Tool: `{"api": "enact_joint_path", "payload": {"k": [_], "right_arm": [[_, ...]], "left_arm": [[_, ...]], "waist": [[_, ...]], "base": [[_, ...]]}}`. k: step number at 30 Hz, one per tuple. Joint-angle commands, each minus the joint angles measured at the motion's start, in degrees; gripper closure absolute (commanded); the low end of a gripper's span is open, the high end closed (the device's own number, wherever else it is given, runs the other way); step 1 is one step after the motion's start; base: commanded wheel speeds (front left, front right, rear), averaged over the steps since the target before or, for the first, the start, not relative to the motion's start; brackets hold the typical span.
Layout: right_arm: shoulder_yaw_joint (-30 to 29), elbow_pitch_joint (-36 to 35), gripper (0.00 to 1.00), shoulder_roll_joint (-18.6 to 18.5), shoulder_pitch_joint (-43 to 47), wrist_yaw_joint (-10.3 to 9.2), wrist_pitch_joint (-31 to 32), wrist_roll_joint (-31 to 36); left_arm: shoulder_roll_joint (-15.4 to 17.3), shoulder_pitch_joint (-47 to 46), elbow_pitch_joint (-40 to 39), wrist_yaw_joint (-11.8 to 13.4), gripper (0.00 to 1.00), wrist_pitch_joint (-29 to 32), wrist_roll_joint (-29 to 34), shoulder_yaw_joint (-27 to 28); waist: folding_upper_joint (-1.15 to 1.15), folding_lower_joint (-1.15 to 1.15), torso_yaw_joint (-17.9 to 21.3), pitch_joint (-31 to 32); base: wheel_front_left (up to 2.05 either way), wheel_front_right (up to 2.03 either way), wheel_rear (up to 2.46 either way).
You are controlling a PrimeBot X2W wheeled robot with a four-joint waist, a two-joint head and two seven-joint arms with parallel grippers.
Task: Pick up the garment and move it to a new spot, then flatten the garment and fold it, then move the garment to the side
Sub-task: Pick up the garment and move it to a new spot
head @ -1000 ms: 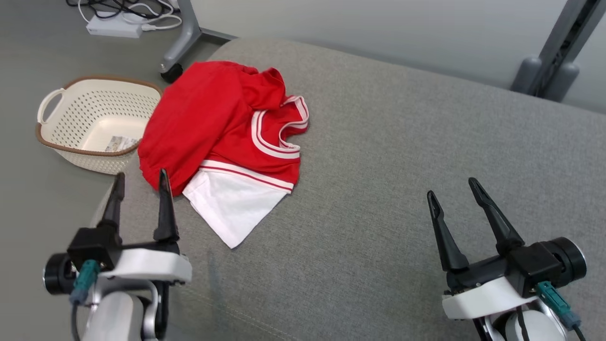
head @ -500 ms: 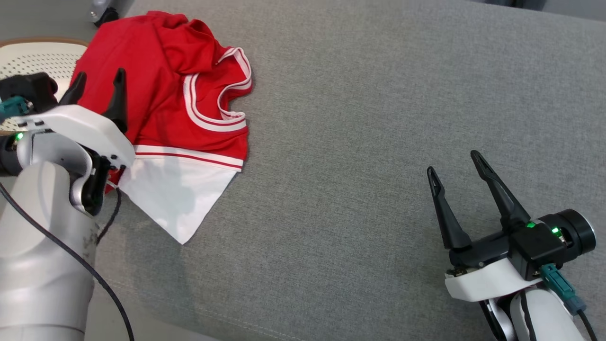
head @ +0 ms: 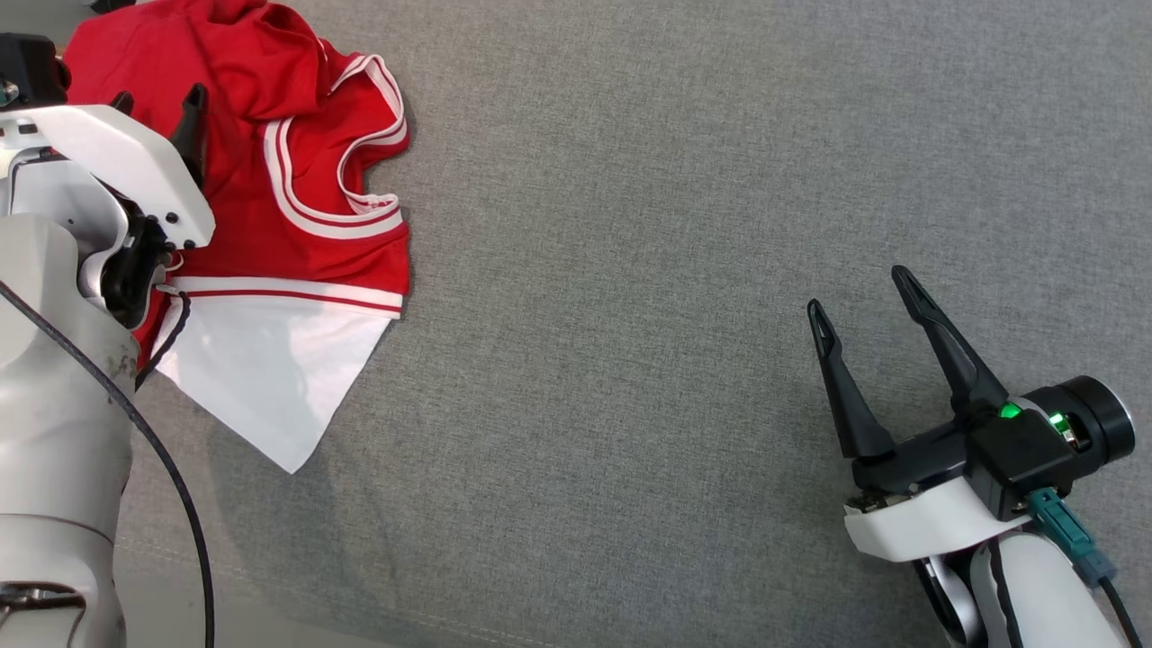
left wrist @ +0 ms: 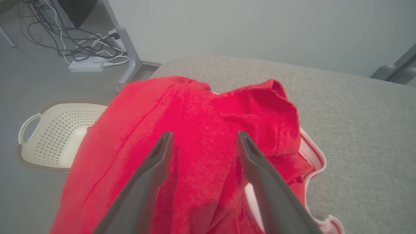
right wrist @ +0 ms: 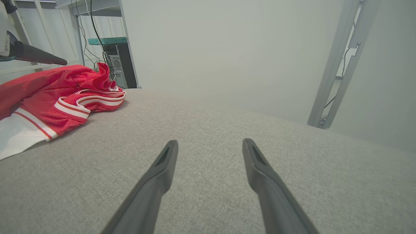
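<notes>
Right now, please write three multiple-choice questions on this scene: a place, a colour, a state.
1. Where on the grey cushion does the garment lie? A. at its left side B. in its middle C. at its right side
2. What colour is the sleeve below the striped trim? A. black B. white C. blue
3. How are the left gripper's jaws? A. open, over the garment B. shut on the garment C. shut on nothing
Answers: 1 A, the head view shows it at the left; 2 B, it is plainly white; 3 A, its fingers stand apart over the garment.
</notes>
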State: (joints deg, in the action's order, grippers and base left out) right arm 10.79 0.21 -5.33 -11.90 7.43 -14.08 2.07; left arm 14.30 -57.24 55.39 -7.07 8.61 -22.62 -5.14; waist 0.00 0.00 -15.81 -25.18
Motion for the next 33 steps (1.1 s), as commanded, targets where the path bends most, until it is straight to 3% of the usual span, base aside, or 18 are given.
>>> {"api": "enact_joint_path", "payload": {"k": [1,19,20,21,22,33], "right_arm": [[0.0,-0.3,0.00,-0.3,-0.8,0.11,0.0,0.2],[1.4,0.8,0.00,-0.1,-2.4,0.11,-0.6,0.1],[1.4,0.9,0.00,0.0,-2.4,0.11,-0.6,0.1],[1.4,1.0,0.00,0.0,-2.3,0.11,-0.6,0.1],[1.4,1.1,0.00,0.0,-2.3,0.11,-0.6,0.1],[1.8,2.4,0.00,0.3,-2.4,0.11,-0.7,-0.3]], "left_arm": [[0.7,-1.1,0.9,-0.3,0.00,0.3,0.4,-0.4],[0.4,-6.5,12.1,-0.3,0.00,5.1,0.2,-4.4],[0.1,-6.6,12.6,-0.3,0.27,5.5,-0.2,-4.3],[0.1,-6.8,12.9,-0.3,0.80,5.6,-0.2,-4.4],[0.2,-7.0,13.0,-0.3,1.00,5.4,-0.3,-4.5],[0.9,-7.1,13.8,0.6,1.00,-0.6,-1.6,-3.5]], "waist": [[0.00,0.00,0.1,-0.3],[0.00,0.00,1.3,-2.1],[0.00,0.00,1.3,-2.1],[0.00,0.00,1.3,-2.0],[0.00,0.00,1.3,-2.0],[0.00,0.00,1.3,0.0]], "base": [[0.00,0.00,0.00],[0.00,0.00,0.00],[0.00,0.00,0.00],[0.00,0.00,0.00],[0.00,0.00,0.00],[0.00,0.00,0.00]]}}
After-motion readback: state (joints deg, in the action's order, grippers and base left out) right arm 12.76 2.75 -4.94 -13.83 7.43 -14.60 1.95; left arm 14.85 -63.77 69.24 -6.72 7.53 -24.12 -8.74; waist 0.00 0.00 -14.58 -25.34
